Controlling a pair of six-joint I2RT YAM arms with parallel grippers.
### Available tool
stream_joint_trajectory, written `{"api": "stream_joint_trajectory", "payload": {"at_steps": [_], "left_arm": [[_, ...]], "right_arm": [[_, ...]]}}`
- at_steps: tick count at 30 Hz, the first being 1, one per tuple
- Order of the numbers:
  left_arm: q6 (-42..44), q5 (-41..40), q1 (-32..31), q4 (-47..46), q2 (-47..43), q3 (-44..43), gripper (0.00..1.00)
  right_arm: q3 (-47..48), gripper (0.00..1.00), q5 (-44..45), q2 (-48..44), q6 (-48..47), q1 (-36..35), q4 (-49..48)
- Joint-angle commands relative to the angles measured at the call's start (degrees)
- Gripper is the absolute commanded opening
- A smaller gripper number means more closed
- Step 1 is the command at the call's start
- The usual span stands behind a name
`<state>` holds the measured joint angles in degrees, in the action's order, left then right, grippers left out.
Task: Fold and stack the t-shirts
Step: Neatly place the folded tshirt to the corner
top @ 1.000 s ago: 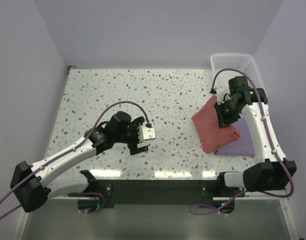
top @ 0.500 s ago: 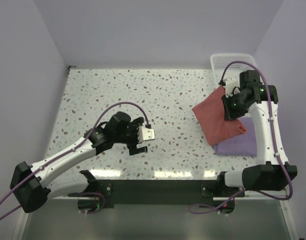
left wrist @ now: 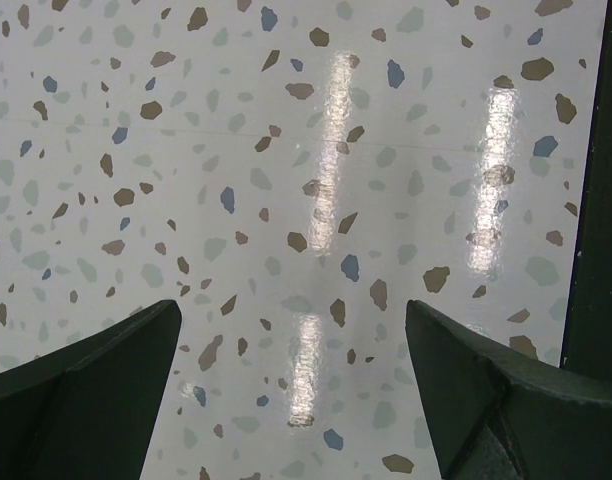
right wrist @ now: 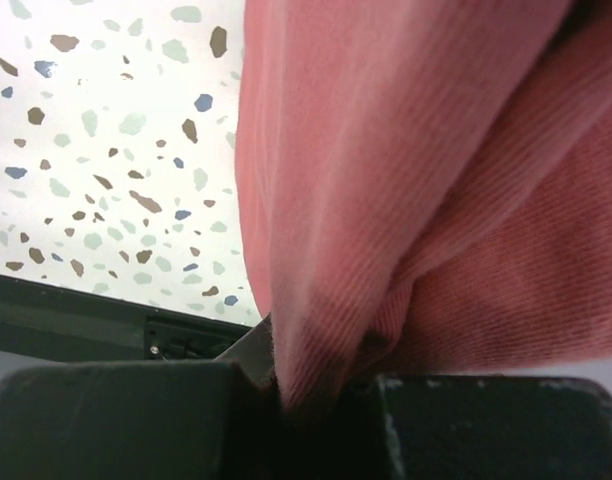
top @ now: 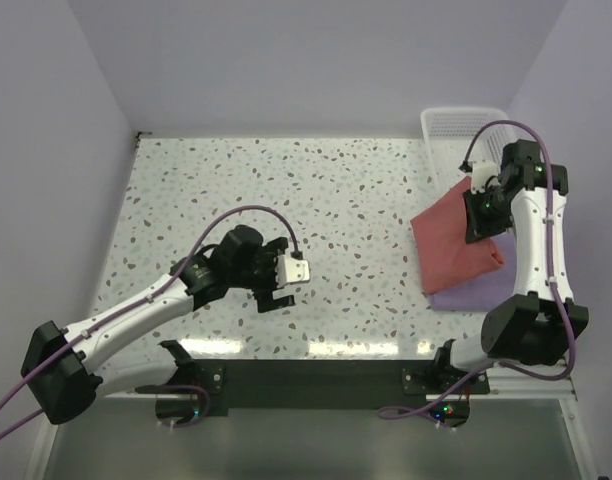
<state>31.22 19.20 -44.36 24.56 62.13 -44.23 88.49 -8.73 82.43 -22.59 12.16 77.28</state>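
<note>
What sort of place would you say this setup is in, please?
Probably a robotics lab test cell: plain pale walls box in a speckled tabletop, with a left arm and right arm bolted at its near edge.

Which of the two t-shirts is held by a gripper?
The salmon-red t-shirt, pinched in the right gripper; the lavender t-shirt lies flat, partly beneath it, ungripped.

White terrazzo table top point(top: 346, 180), glossy, flecked brown, grey and blue. Pale lavender walls point(top: 316, 60) close the far, left and right sides. Bright light strips point(top: 336, 347) reflect along the near edge, just beside a dark mounting strip point(top: 316, 378). White lattice basket point(top: 454, 124) in far right corner.
</note>
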Motion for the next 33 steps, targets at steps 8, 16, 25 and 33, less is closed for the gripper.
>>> {"api": "stream_joint_trajectory", "payload": {"at_steps": [8, 16, 25, 33], "left_arm": [[2.2, 0.9, 0.2, 0.3, 1.2, 0.1, 1.0], [2.5, 1.0, 0.2, 0.8, 1.0, 0.3, 1.0], [2.5, 1.1, 0.2, 1.5, -0.7, 1.6, 1.0], [3.0, 0.5, 0.2, 2.1, -1.7, 2.9, 1.0]], "right_arm": [[2.4, 0.0, -7.3, 2.1, -2.2, 4.7, 13.3], [-3.2, 0.0, -11.0, -2.4, -2.5, 4.6, 13.3], [-5.5, 0.0, -15.4, -9.0, -5.4, 3.7, 13.4], [-7.9, 0.0, -14.6, -11.5, -5.4, 2.7, 13.4]]}}
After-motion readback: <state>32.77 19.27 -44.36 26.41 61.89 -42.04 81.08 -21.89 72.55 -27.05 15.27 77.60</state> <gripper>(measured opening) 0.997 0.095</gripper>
